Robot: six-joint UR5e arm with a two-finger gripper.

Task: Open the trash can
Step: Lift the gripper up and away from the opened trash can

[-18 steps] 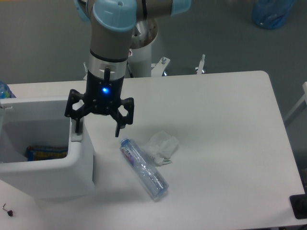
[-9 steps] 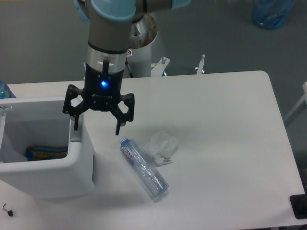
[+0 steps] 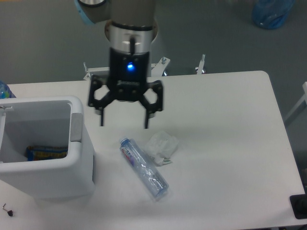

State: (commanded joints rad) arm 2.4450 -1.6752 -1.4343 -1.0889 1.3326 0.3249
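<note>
Moved since a second ago: the hand [image 3: 125,122], then at the trash can's right rim, now hangs over bare surface further right and a little farther back, clear of the bin.

Trash can [image 3: 79,163]: one, white, boxy, at the surface's left edge; top open, a packet [image 3: 45,153] visible inside. No lid can be made out from here. Long axis runs left to right.

Hand: one, fingers spread wide, holding nothing. The bin lies to its left in view and slightly nearer the camera; task judged done or nearly so.

Bottle [image 3: 144,168]: one, clear, lying diagonally below the hand.

Crumpled wrapper [image 3: 162,144]: one, touching the bottle.

Surface [image 3: 230,143]: one, white.
</note>
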